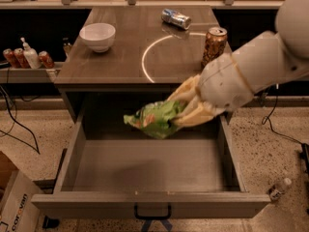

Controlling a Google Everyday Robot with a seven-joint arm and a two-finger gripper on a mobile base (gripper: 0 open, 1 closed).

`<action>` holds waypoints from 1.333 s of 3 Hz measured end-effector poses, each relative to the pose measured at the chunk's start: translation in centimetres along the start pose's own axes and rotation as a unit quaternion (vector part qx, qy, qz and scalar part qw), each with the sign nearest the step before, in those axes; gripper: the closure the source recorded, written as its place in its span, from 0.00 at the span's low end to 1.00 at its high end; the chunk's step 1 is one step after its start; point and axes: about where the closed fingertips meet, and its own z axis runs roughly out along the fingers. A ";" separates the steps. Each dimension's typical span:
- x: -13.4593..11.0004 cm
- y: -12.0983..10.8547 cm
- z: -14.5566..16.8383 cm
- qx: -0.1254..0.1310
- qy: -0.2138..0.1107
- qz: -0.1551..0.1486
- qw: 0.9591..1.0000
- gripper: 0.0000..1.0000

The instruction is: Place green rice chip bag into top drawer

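Note:
The green rice chip bag point(153, 120) hangs in the air over the back half of the open top drawer point(149, 173), clear of its floor. My gripper point(186, 111) is shut on the bag's right end, its pale fingers point(193, 117) wrapped over the crinkled foil. The white arm reaches in from the upper right. The drawer is pulled fully out, with a small black handle point(152, 211) at the middle of its front panel. Its grey inside holds nothing that I can see.
On the tabletop point(120, 57) stand a white bowl point(97, 36) at the left, a gold-brown can point(214, 43) upright at the right edge and a silver can point(175, 18) lying at the back. Bottles point(26, 58) sit on a left shelf. A cardboard box point(12, 202) stands at the lower left.

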 end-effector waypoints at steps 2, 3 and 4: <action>4.5 0.9 8.3 -0.011 0.058 0.083 0.995 1.00; 7.3 1.0 12.2 -0.019 0.078 0.134 0.988 0.81; 9.5 1.5 15.2 -0.023 0.086 0.185 0.979 0.59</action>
